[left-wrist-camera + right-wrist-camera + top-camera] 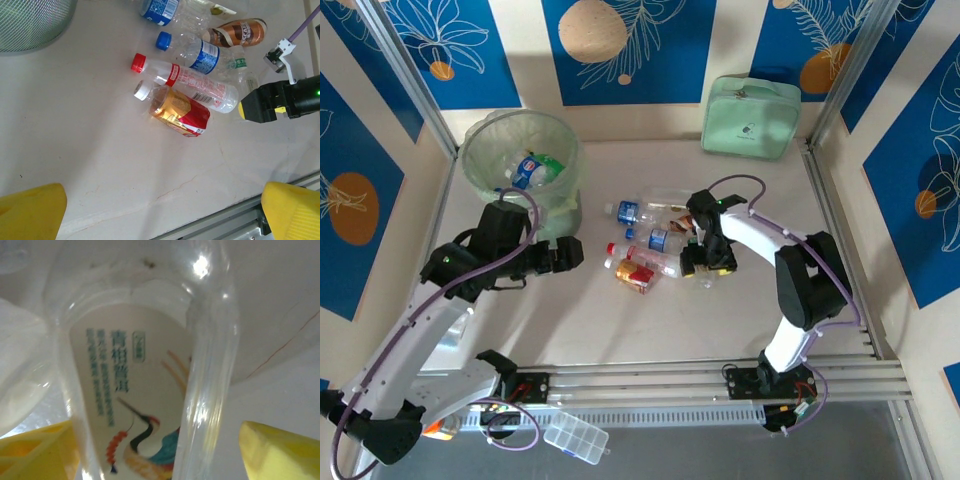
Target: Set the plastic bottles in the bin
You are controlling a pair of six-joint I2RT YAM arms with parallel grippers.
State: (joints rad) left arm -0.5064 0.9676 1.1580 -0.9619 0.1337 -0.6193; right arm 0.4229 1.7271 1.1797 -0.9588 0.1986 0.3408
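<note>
Clear crane-label bottle between parted, unclamped fingers of right gripper; loose bottles ahead of wide-spread left gripper.

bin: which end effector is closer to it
Left. The left end effector sits just in front of the bin; the right end effector is farther right, down among the bottles.

Walled at the back and both sides by cream panels printed with deep-blue blocks, white leaf outlines and orange-tan discs. Braced at the two back corners by slanting aluminium posts. Floored with a pale beige tabletop, matte, marked in the left wrist view by a hairline crack. Edged along the near side with grooved aluminium rails. Lit evenly from above; soft, short shadows only.
</note>
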